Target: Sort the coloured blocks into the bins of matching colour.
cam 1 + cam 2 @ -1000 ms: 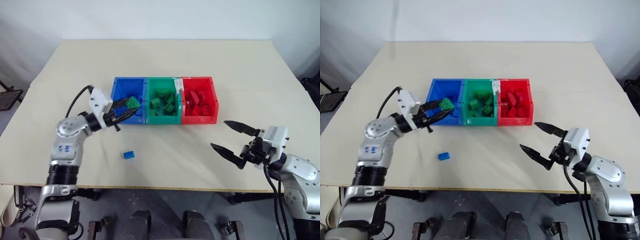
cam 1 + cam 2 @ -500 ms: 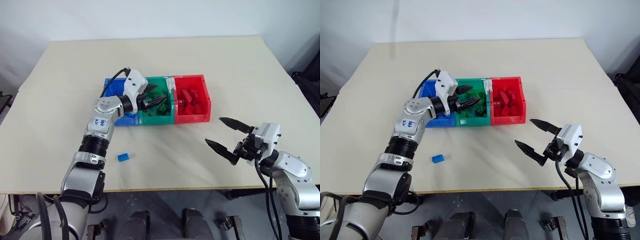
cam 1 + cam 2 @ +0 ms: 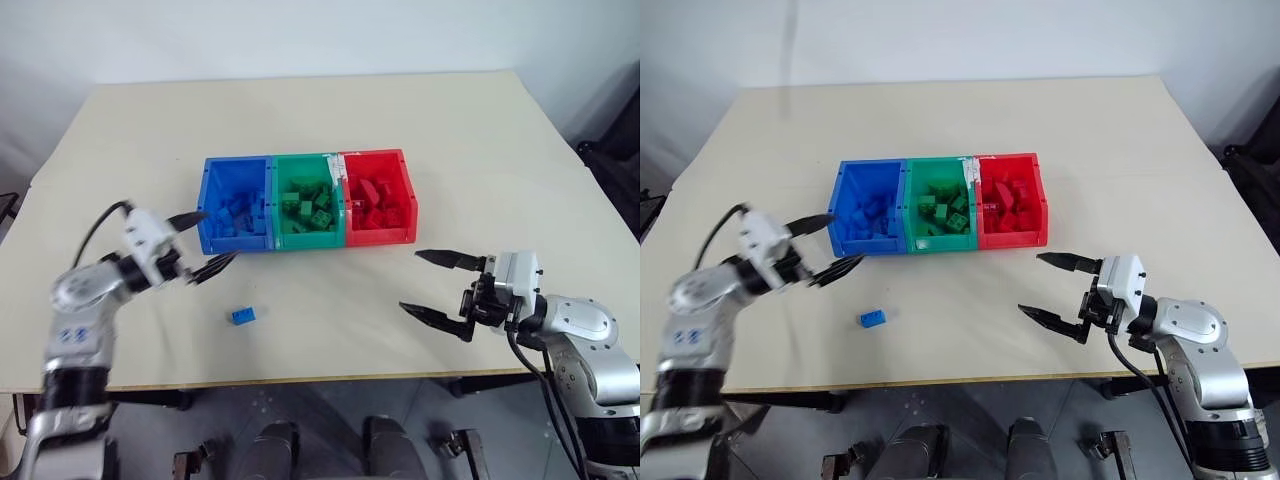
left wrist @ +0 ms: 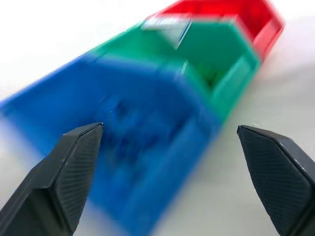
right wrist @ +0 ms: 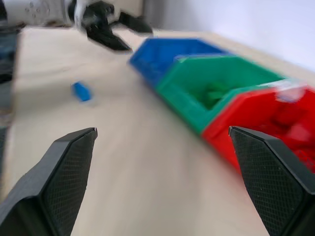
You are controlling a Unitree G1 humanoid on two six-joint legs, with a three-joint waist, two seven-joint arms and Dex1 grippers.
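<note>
the three joined bins sit in a row on the counter [image 3: 480,130]: the blue bin [image 3: 212,205], the green bin [image 3: 284,170] touching it, and the red bin [image 3: 404,200] on the far side of the green one. judged from how things lie, the sort is almost finished. the green bin holds a heap of green blocks [image 3: 312,205], the red bin a heap of red blocks [image 3: 375,200], and the blue bin some blue blocks [image 3: 238,212]. nothing of the wrong colour shows in any of them, as far as the blur allows.

one piece is left: a small blue block [image 3: 243,316] lying loose on the counter, in front of the blue bin and well apart from it.

the left hand [image 3: 197,246] hangs just beside the blue bin's outer end, fingers spread wide and empty. the right hand [image 3: 436,287] hovers in front of the red bin, near its corner, also splayed open with nothing in it.

what remains, i'd judge, is picking up that stray blue block and dropping it in the blue bin; the left hand is the closer one.
</note>
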